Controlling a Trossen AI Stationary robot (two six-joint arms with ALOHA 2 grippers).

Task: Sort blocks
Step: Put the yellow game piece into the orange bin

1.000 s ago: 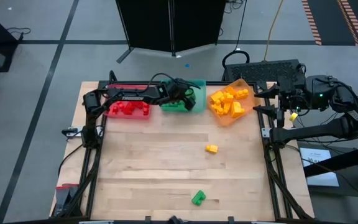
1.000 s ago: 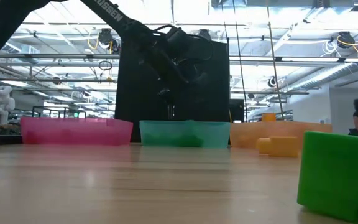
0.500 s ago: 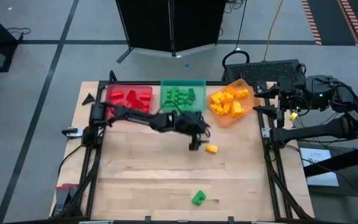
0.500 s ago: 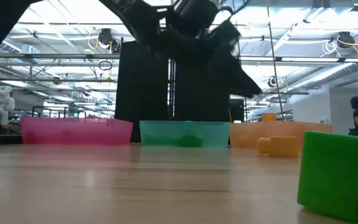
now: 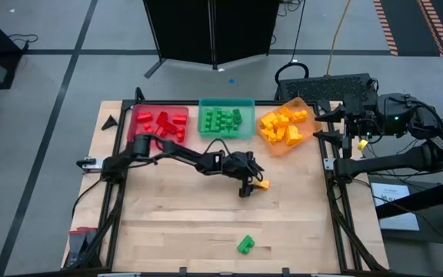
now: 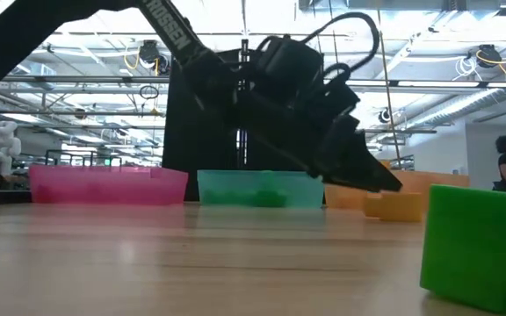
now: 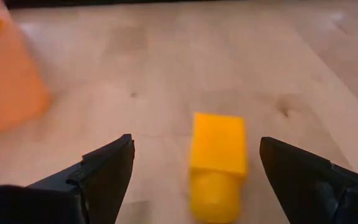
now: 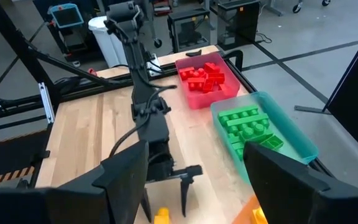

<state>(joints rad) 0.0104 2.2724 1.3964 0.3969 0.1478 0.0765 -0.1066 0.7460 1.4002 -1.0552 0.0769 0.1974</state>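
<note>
The left gripper was stretched out low over the middle of the table with its fingers spread wide, straddling a loose yellow block but not touching it as far as I could tell. Another stray green block sat near the table's front edge, while the rest were already in the red tray, teal tray and orange tray along the back. The right gripper was parked off the table's right side, jaws apart and holding nothing.

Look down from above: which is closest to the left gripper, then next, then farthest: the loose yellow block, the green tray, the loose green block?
From the left gripper:
1. Yellow block, right at its fingertips.
2. Green tray, at the table's back edge.
3. Green block, near the front edge.
</note>
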